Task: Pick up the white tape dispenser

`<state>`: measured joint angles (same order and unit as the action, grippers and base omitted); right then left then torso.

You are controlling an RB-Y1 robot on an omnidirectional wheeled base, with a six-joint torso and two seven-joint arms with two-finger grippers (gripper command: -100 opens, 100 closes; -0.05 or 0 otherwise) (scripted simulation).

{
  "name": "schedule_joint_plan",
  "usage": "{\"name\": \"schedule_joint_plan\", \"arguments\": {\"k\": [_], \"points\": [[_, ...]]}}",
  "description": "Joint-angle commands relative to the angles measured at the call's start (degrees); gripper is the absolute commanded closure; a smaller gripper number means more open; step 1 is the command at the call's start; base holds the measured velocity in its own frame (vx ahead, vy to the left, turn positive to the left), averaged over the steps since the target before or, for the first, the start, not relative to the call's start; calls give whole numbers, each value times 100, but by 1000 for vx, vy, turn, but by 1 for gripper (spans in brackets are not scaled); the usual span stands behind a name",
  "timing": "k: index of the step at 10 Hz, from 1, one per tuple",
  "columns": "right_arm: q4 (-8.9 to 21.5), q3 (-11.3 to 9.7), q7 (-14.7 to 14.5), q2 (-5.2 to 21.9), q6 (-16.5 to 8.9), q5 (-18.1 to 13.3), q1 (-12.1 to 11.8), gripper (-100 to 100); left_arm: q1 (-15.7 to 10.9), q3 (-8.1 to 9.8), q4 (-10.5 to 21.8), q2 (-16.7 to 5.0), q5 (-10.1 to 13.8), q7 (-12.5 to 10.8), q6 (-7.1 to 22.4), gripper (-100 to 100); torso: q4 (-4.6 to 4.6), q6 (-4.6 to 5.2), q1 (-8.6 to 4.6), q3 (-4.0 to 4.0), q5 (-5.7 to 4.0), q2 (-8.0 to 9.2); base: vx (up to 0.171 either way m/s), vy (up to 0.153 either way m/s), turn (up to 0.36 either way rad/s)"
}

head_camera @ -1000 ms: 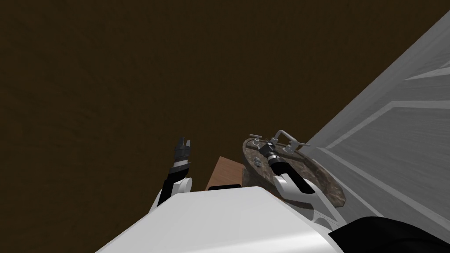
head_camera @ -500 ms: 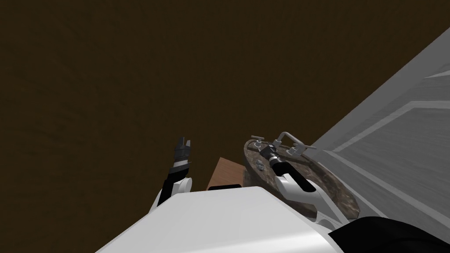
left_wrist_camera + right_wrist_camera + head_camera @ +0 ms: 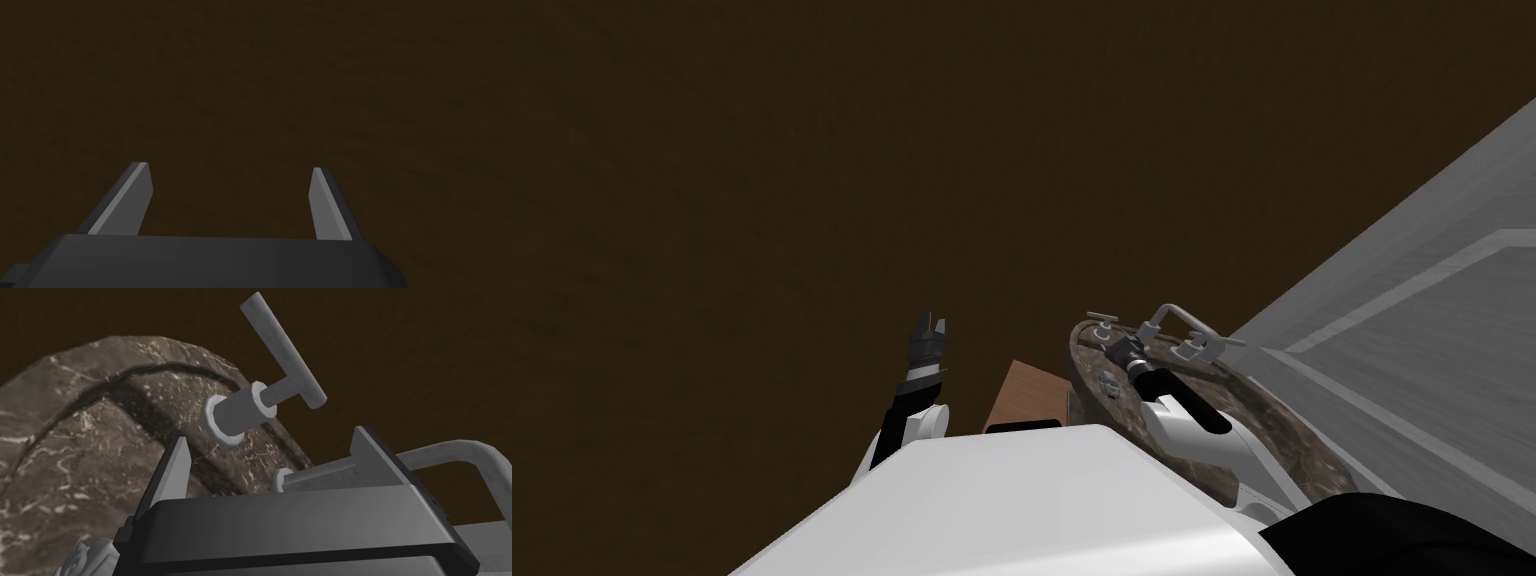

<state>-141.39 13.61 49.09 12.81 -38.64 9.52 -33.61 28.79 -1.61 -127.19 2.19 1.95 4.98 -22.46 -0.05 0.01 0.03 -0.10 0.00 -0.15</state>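
- The right arm reaches over a round, brown, marble-patterned sink basin (image 3: 1264, 428) (image 3: 75, 438), and its end effector (image 3: 1115, 345) (image 3: 270, 438) hangs at the far rim among the taps.
- The right end effector's two fingers (image 3: 170, 478) stand wide apart and hold nothing. A thin grey rod (image 3: 315, 474) from the tap fittings crosses the gap between them without being pressed.
- Just past those fingertips a grey T-shaped tap handle (image 3: 280, 353) (image 3: 1100, 320) rises tilted from a short grey collar (image 3: 235, 413) on the basin's rim.
- A curved grey metal spout (image 3: 1172, 312) (image 3: 480, 458) arches beside the end effector. A second grey T-shaped handle (image 3: 1209, 345) stands on the spout's other side.
- The white tape dispenser (image 3: 1108, 381) appears as a small pale item on the marbled surface near the basin's edge, just beside the right wrist and behind the fingertips. It is too small there to read its shape.
- In the right wrist view a white scrolled piece (image 3: 80, 558) peeks out at the corner of the end effector's dark body. It may be that same dispenser, but I cannot tell.
- The left end effector (image 3: 932, 325) (image 3: 230, 167) is raised well apart from the sink over the dark brown floor (image 3: 812, 200), fingers spread and gripping nothing.
- A brown wood-grain panel (image 3: 1027, 392) lies between the two arms, against the basin's side.
- A grey panelled wall (image 3: 1412, 330) runs behind the sink.
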Motion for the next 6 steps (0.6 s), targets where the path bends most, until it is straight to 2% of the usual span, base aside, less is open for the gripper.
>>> {"name": "schedule_joint_plan", "arguments": {"k": [1,3,4,5,6], "points": [[-17,79,286,-16,-286,88,-16,-100,0,0,0,0,0,0,0,0,0,0,0,0,0,0,79,10,-3],[-17,79,336,-16,-513,88,-16,-100,0,0,0,0,0,0,0,0,-2,0,2,-5,1,-7,47,1,-2],[-40,149,615,-38,-748,162,-23,-100,0,0,0,0,0,0,0,0,0,0,0,1,0,3,44,1,-9],[-40,149,622,-38,-882,162,-23,-100,0,0,0,0,0,0,0,0,0,0,0,1,0,1,51,-1,-7],[-60,218,857,-66,-1041,236,-29,-100,0,0,0,0,0,0,0,0,0,0,0,0,0,0,57,-3,-16]]}}
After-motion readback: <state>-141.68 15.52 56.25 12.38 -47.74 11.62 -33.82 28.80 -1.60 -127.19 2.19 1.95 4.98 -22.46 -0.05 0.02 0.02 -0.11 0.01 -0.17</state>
